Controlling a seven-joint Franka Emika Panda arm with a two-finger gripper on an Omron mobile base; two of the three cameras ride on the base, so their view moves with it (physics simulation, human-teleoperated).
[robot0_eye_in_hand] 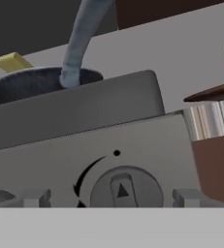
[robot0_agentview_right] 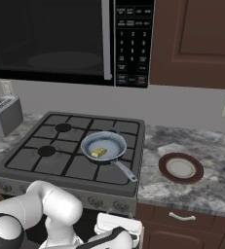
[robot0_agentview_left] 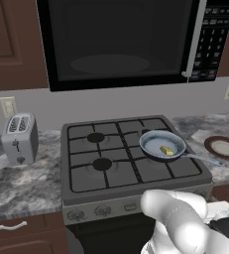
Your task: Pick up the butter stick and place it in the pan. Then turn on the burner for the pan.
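The grey-blue pan (robot0_agentview_left: pixel 153 140) (robot0_agentview_right: pixel 111 142) sits on the stove's front right burner, its thin handle (robot0_agentview_left: pixel 200 158) pointing right and toward me. The pale-yellow butter stick (robot0_agentview_left: pixel 166 150) (robot0_agentview_right: pixel 99 152) lies inside the pan's bowl. My gripper (robot0_eye_in_hand: pixel 111 198) is open, low in front of the stove's control panel. Its two fingertips (robot0_eye_in_hand: pixel 36 197) stand either side of a round grey knob (robot0_eye_in_hand: pixel 125 186), apart from it. From the hand view, the pan (robot0_eye_in_hand: pixel 31 82) and butter stick (robot0_eye_in_hand: pixel 11 62) show above the stove's front edge.
A brown-rimmed plate (robot0_agentview_left: pixel 224 148) (robot0_agentview_right: pixel 180 168) rests on the counter right of the stove. A toaster (robot0_agentview_left: pixel 19 139) (robot0_agentview_right: pixel 3 115) stands at the left. A microwave (robot0_agentview_left: pixel 121 39) hangs above. More knobs (robot0_agentview_left: pixel 102 211) line the stove front.
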